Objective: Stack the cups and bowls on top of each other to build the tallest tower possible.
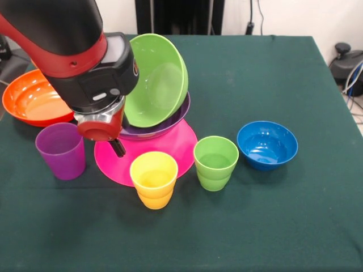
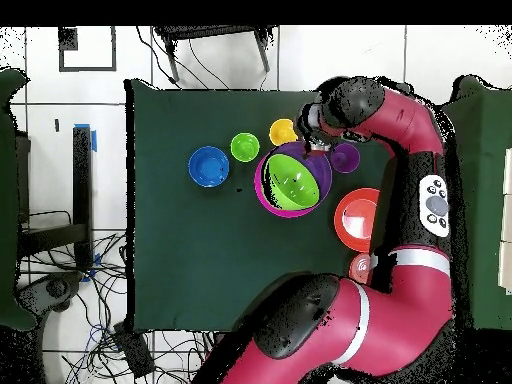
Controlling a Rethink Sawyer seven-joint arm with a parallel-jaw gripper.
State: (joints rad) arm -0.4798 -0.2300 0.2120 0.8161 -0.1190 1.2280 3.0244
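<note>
Tower (image 1: 153,113) sits mid-table: pink plate (image 1: 170,154) as base, purple bowl (image 1: 161,126) on it, lime green bowl (image 1: 154,79) tilted steeply on top. Gripper (image 1: 117,147) is low beside the pink rim; finger state cannot be told. Step in hand: work at the purple bowl's rim, gripping or letting go unclear. Next likely needs levelling the green bowl before adding cups.

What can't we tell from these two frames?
- Large orange bowl: right part hidden by the arm, front view.
- Small red item beside the arm, overhead: partly covered, cup or bowl unclear.
- Gripper fingers: open or closed cannot be told in either view.
</note>
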